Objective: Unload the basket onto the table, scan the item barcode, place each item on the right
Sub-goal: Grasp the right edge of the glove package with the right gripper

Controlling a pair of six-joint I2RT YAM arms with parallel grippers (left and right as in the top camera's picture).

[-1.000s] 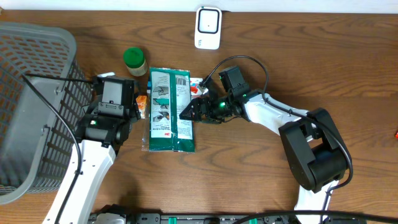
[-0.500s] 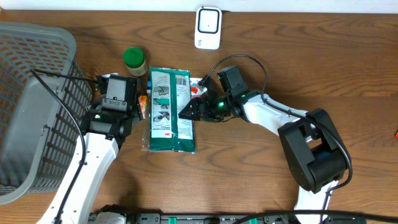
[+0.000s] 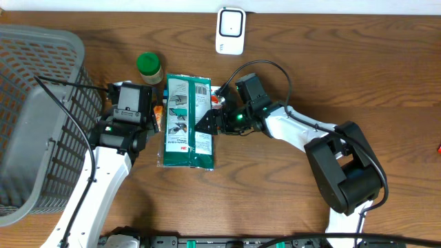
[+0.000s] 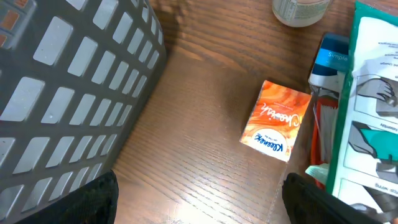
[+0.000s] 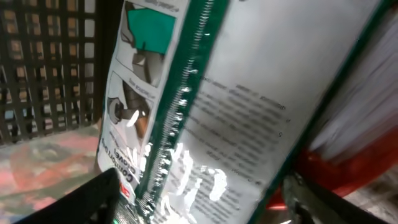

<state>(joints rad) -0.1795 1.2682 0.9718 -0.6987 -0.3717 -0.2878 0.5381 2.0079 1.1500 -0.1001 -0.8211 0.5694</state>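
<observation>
A flat green-and-white packet (image 3: 187,124) lies on the wooden table, with a barcode (image 3: 201,88) printed at its far right corner. My right gripper (image 3: 207,124) is at the packet's right edge, jaws open and straddling it. In the right wrist view the packet (image 5: 249,112) fills the space between the fingers of that gripper (image 5: 199,199). My left gripper (image 3: 129,107) hovers left of the packet, and its wrist view shows it (image 4: 199,205) open over bare wood. A white scanner (image 3: 231,30) stands at the table's far edge.
A grey basket (image 3: 34,117) fills the left side, close to my left arm. A green-lidded bottle (image 3: 149,68) stands behind the packet. An orange tissue pack (image 4: 277,120) lies beside the packet's left edge. A red item (image 3: 219,96) pokes out from under its right side.
My right gripper has slid left onto the packet's edge and its jaws have narrowed a little. The packet has shifted slightly left. The left arm holds still.
</observation>
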